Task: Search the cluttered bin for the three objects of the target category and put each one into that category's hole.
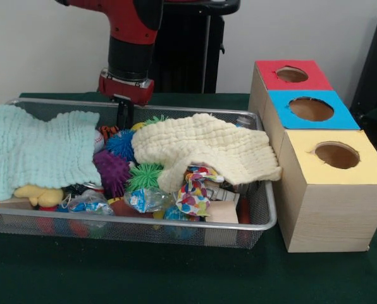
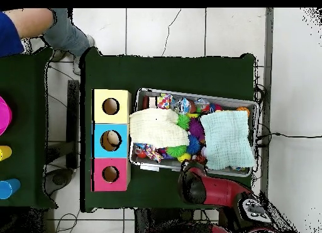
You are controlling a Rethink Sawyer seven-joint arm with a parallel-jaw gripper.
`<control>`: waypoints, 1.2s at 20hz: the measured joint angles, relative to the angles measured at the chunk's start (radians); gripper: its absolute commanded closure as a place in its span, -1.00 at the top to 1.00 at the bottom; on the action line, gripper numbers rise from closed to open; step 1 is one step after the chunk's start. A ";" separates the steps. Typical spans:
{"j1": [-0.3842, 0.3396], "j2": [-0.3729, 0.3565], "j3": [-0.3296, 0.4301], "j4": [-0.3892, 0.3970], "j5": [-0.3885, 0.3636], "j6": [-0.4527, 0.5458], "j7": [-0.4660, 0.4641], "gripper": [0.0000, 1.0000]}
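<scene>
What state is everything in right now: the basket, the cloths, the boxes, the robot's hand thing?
Cluttered bin: full.
Pale yellow cloth: draped over toys.
Light blue cloth: covering toys.
Yellow plush: half hidden.
Red-topped hole: open.
Blue-topped hole: something inside.
End effector: lowered at the bin's far rim.

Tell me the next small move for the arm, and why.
Probably raise the pincer up and clear of the bin. It hangs at the bin's far rim, and two cloths cover much of the clutter. A yellow plush peeks from under the mint cloth.
</scene>
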 measured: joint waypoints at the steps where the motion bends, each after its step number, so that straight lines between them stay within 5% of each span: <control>1: 0.004 0.003 -0.002 -0.001 0.000 -0.009 0.000 -1.00; 8: 0.022 0.007 -0.011 -0.002 0.000 -0.039 0.000 -1.00; 13: 0.020 -0.055 0.000 0.009 0.000 -0.003 0.000 -1.00; 16: 0.021 -0.167 0.018 0.025 0.000 0.086 0.000 -1.00; 24: 0.023 -0.324 0.046 0.028 0.012 0.202 0.000 -1.00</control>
